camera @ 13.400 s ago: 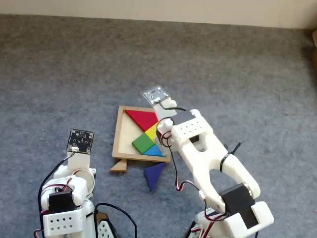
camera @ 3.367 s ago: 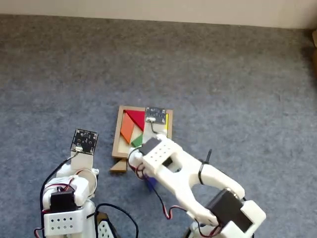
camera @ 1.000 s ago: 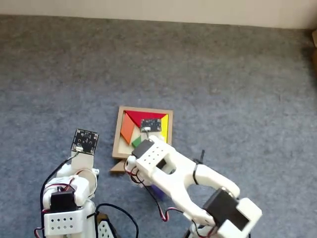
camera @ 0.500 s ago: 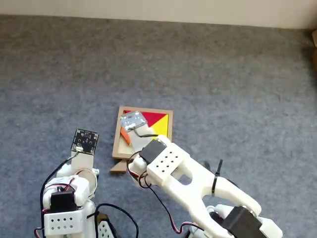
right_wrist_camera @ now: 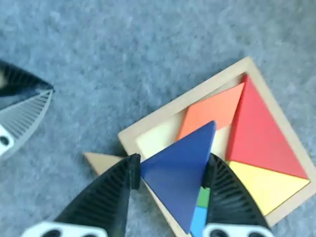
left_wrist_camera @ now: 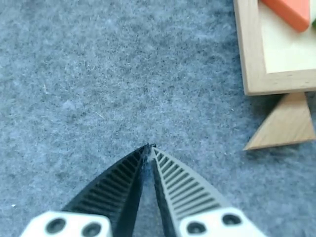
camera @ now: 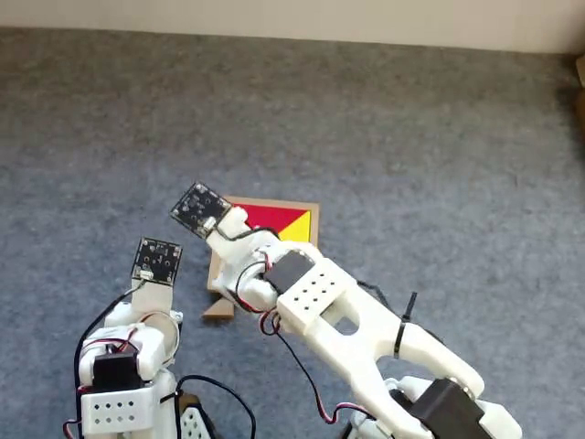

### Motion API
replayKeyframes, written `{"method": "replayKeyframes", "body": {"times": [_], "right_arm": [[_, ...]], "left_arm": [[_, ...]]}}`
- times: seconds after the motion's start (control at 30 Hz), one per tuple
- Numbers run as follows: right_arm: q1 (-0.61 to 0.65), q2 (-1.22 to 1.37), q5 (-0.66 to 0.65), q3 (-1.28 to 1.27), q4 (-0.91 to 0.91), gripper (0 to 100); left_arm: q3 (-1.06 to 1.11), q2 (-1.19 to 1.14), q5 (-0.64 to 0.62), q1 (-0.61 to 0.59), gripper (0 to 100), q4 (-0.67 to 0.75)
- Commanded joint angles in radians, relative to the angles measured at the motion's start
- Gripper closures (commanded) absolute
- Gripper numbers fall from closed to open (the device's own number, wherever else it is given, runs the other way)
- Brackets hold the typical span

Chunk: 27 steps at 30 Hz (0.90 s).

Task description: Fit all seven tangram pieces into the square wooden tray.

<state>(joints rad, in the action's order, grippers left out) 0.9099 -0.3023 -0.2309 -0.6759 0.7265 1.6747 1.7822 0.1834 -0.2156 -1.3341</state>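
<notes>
**High view:** The square wooden tray [camera: 292, 203] lies near the middle of the grey worktop [camera: 439, 137]. A red triangle [camera: 267, 214] and a yellow triangle [camera: 298, 227] sit inside it. The right arm [camera: 320, 297] reaches in from five o'clock and hides the rest of the tray. A plain wooden triangle [camera: 219, 308] lies on the worktop at the tray's seven o'clock corner. The left arm [camera: 123, 361] sits at the worktop's seven o'clock.

**Left wrist view:** The left tool [left_wrist_camera: 148, 148] is clenched tip to tip on nothing, over bare worktop. Nearby, an orange piece [left_wrist_camera: 289, 10] lies inside a tray corner, and the plain wooden triangle is just beside the rim.

**Right wrist view:** The right tool [right_wrist_camera: 171, 165] grasps a dark blue triangle [right_wrist_camera: 180, 173] by two edges, over the tray corner. Here the orange piece, a green piece [right_wrist_camera: 203, 196] and a light-blue piece [right_wrist_camera: 196, 218] join the red and yellow in the tray.
</notes>
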Motion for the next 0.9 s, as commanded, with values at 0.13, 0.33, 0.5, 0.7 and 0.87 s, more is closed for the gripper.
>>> {"method": "replayKeyframes", "body": {"times": [0.13,0.33,0.5,0.7,0.87], "right_arm": [[-0.007,0.053,-0.015,0.024,-0.059,87.5],[-0.007,0.203,-0.014,0.024,-0.185,87.1],[-0.007,0.225,0.046,0.024,-0.183,75.2],[0.018,0.222,0.06,0.024,-0.182,70.2],[0.031,0.124,0.06,0.016,-0.18,70.2]], "left_arm": [[0.021,0.047,-0.009,0.007,99,-0.006],[0.021,0.047,-0.009,0.007,99,-0.006],[0.021,0.047,-0.009,0.007,99,-0.006],[0.021,0.047,-0.009,0.007,99,-0.006],[0.021,0.045,-0.009,0.007,99,-0.006]]}}
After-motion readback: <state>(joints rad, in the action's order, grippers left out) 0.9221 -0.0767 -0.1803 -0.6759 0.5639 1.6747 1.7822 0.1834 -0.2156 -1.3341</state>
